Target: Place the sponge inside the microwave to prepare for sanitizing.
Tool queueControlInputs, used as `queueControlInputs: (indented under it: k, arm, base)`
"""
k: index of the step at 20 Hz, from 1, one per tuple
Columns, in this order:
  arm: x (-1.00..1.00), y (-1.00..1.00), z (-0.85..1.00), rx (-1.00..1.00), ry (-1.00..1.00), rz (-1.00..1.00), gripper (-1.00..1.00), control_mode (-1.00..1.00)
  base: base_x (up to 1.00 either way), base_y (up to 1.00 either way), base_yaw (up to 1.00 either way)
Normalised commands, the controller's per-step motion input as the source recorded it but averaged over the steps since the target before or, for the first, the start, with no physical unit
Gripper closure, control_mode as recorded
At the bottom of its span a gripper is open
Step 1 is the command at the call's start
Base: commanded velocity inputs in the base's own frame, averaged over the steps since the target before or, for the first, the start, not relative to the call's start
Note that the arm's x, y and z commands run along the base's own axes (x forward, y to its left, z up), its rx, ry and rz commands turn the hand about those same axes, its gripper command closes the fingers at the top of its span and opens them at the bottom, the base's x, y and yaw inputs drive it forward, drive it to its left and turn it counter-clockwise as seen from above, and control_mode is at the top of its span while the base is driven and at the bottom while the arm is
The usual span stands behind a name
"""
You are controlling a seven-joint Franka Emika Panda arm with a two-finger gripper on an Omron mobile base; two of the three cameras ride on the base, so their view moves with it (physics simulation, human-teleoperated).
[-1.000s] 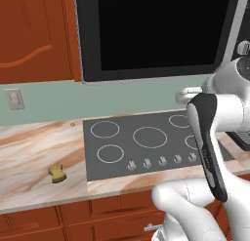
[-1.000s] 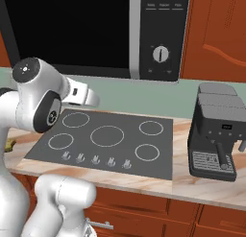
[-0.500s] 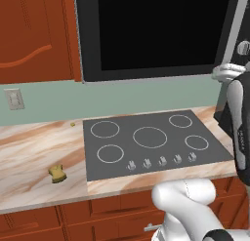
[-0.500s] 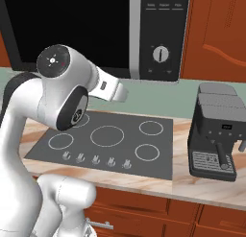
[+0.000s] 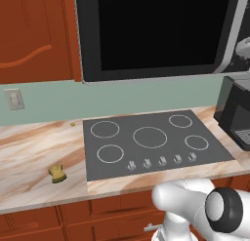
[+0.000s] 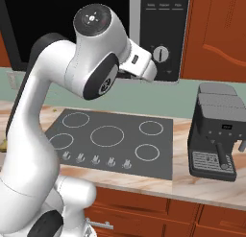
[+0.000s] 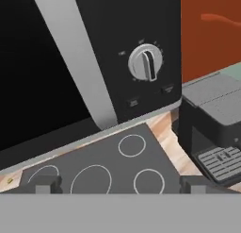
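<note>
1. The robot's two-finger gripper [image 7: 120, 184] has its small dark fingertips [image 7: 47, 184] standing at opposite sides along the bottom of the hand view, jaws spread wide with nothing between them.
2. The hand is raised in front of the large box-shaped microwave with a black-framed dark glass door [image 7: 42, 67]; in the right base view the white wrist segment sits just before the microwave's black control panel [image 6: 166, 34].
3. The hand view looks at the round silver dial [image 7: 146, 62] on that panel, with two small dark buttons below it and a light grey vertical handle strip [image 7: 80, 62] between the door glass and the panel.
4. The microwave door is closed; its glass shows plain black in the left base view [image 5: 156, 30].
5. Below the microwave lies a flat dark grey cooktop with white burner rings [image 5: 146, 142], a row of small knobs along its front edge.
6. The cooktop is set in a marbled beige stone counter [image 5: 34, 157] above reddish-brown wooden cabinets [image 5: 34, 35].
7. The small mustard-yellow lumpy sponge [image 5: 57, 173] lies on the counter left of the cooktop, near the front edge, well apart from the gripper and from the microwave.
8. A tiny yellowish speck [image 5: 72, 124] sits on the counter near the cooktop's back left corner.
9. A black coffee machine with a grey top [image 6: 216, 130] stands on the counter right of the cooktop.
10. A white wall socket [image 5: 14, 99] is on the pale green backsplash at the left.
</note>
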Motion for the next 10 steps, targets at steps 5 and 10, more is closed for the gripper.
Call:
queueControlInputs:
  k: [5,10]
  arm:
    - [0.32,-0.09,0.0,0.0,0.0,0.03,-1.0,-1.0]
    - [0.59,-0.09,0.0,-0.01,0.0,0.04,-1.0,-1.0]
  base:
    - [0.0,0.0,0.0]
    - [0.0,0.0,0.0]
